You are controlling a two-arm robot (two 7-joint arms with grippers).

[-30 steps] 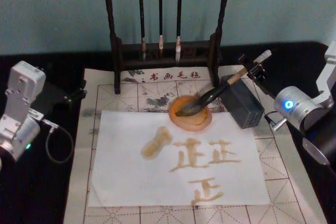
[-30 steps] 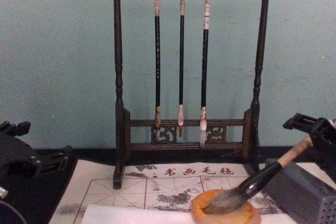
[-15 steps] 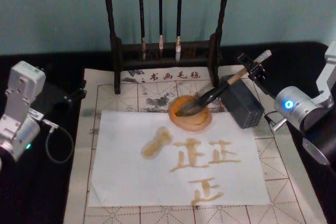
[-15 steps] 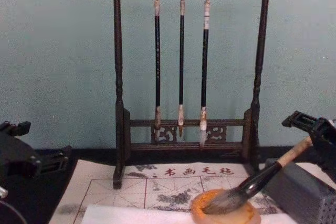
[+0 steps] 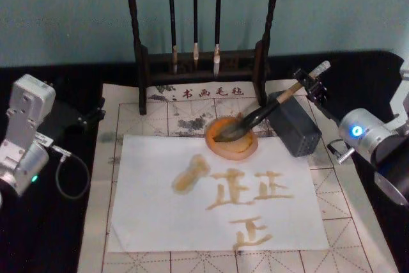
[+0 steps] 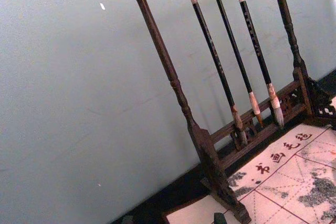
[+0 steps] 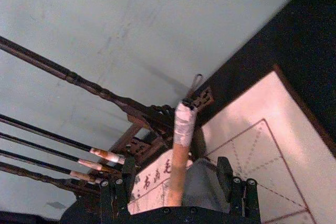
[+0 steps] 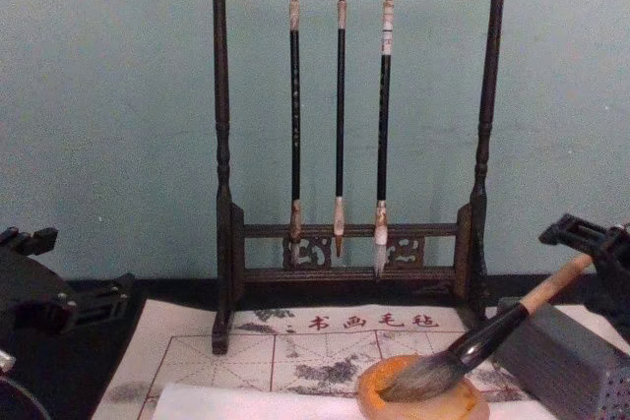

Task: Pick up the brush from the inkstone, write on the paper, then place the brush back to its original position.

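- The right gripper (image 5: 311, 85) sits at the far right, its fingers set wide on either side of the brush (image 5: 259, 116) handle's upper end, not clamped on it.
- The brush leans on the grey box (image 5: 295, 124), its bristles down in the inkstone (image 5: 231, 137).
- The inkstone stands at the far edge of the paper (image 5: 160, 215), which carries amber strokes.
- Behind, three thin brushes hang in the rack (image 8: 221, 145).
- The left gripper (image 5: 89, 116) is parked at the far left; it's open.
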